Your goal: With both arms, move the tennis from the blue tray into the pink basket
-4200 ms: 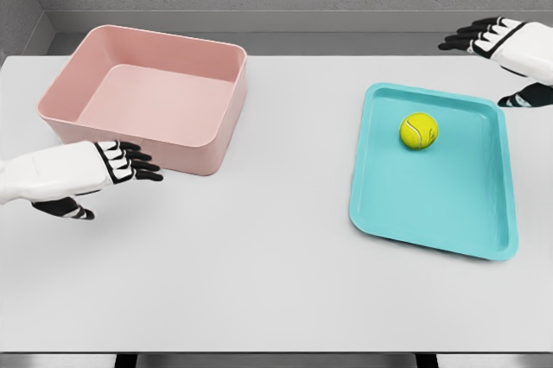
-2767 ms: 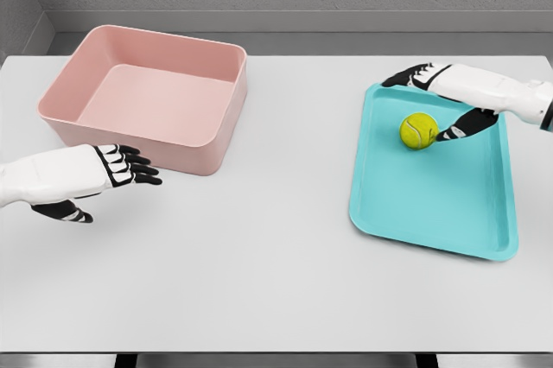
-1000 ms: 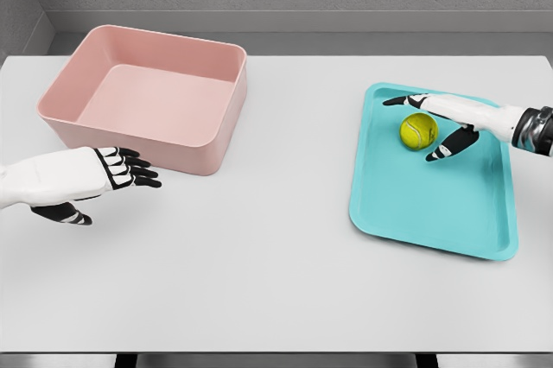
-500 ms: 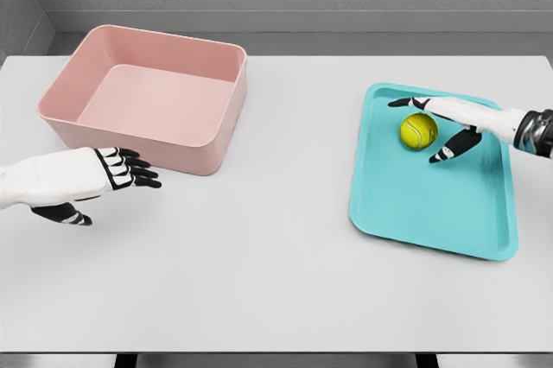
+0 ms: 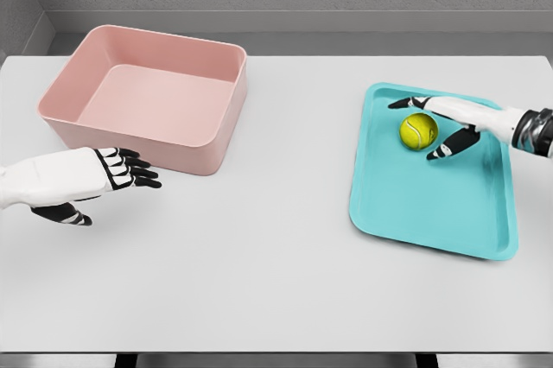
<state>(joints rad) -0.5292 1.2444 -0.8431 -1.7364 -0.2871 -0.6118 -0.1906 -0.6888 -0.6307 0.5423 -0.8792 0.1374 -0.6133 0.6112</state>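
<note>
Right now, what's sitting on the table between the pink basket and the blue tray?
Nothing: in the head view, only bare white table separates the pink basket from the blue tray. The tennis ball lies in the tray.

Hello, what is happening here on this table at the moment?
The right hand is reaching into the blue tray, its open fingers around the tennis ball, which is not yet lifted. The left hand hovers open over the table, just in front of the pink basket. The basket is empty.
</note>
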